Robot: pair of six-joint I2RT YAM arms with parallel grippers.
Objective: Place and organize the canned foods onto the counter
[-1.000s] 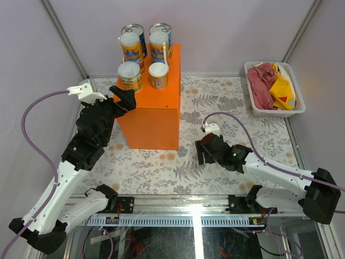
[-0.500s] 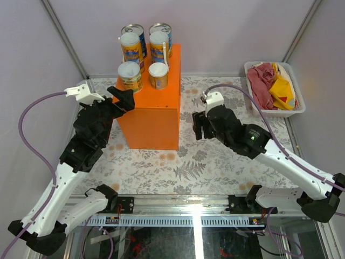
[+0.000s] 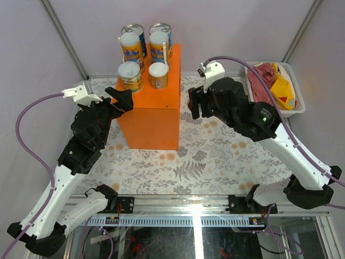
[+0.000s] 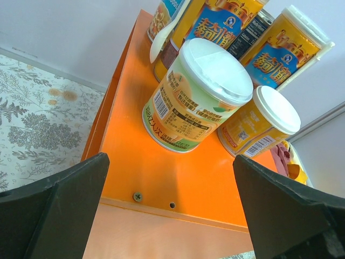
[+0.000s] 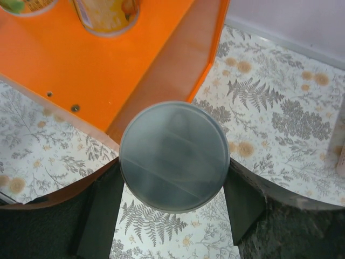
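The counter (image 3: 156, 116) is a bright orange box at the back left. On it stand two blue-labelled cans (image 3: 135, 31), two tall yellow-orange cans (image 3: 132, 46) and two shorter ones (image 3: 130, 74). My left gripper (image 3: 119, 97) hangs open at the counter's near left corner. In the left wrist view its jaws (image 4: 171, 216) are spread wide over the orange top (image 4: 178, 178), short of the green-labelled short can (image 4: 199, 97). My right gripper (image 3: 195, 102) hovers right of the counter, shut on a can with a grey round end (image 5: 173, 155). That can is hidden in the top view.
A white basket (image 3: 277, 113) with a red cloth (image 3: 261, 83) and a yellow cloth (image 3: 283, 89) sits at the back right. A floral mat (image 3: 215, 156) covers the table. Walls close in behind and on both sides.
My right arm has risen and swung from the table's near middle toward the counter's right side, carrying its can. The left arm has barely shifted.
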